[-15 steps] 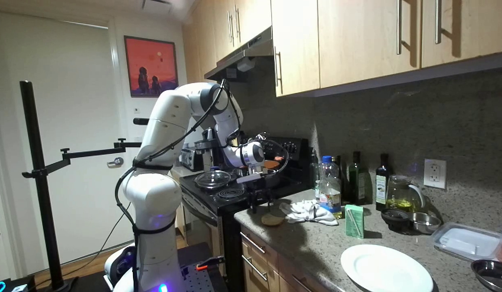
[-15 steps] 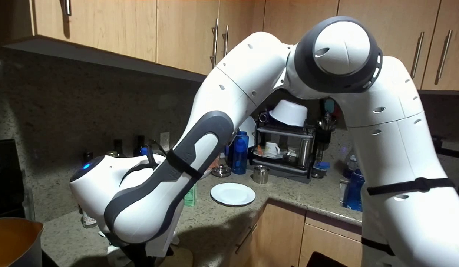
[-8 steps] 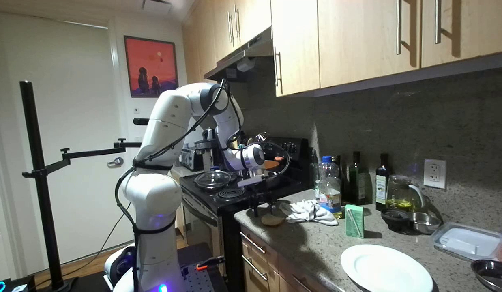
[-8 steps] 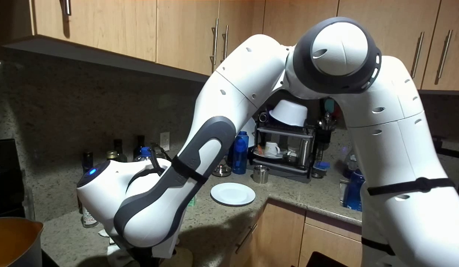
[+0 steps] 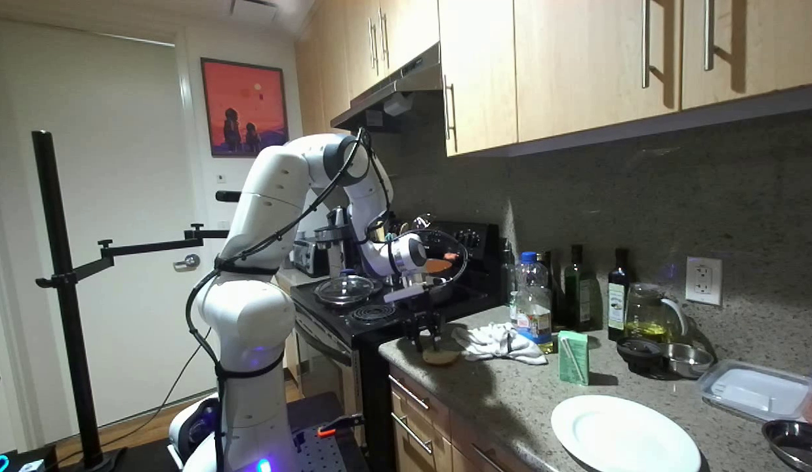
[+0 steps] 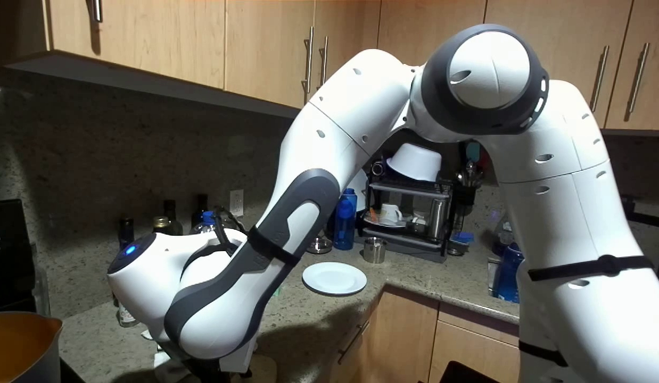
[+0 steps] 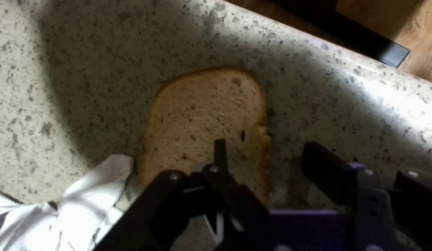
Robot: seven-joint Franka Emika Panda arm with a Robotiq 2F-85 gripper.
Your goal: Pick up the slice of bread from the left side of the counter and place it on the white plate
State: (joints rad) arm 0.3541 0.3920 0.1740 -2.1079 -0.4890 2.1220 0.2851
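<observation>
A robot's gripper (image 7: 265, 153) hangs with jaws apart, one of its two fingers (image 7: 221, 153) over a single slice of bread (image 7: 202, 111) and the other past its crust; contact is impossible to tell. The slice, partly hidden by the gripper, lies on the counter (image 7: 97, 52) near a white cloth (image 7: 92, 191). In an exterior view, one white plate (image 5: 626, 434), cut off at the bottom, sits well apart, and a clear jug (image 5: 644, 305) holds yellow-green liquid (image 5: 645, 330). One pot (image 6: 44, 355), also cropped, shows orange inside, contents unclear.
</observation>
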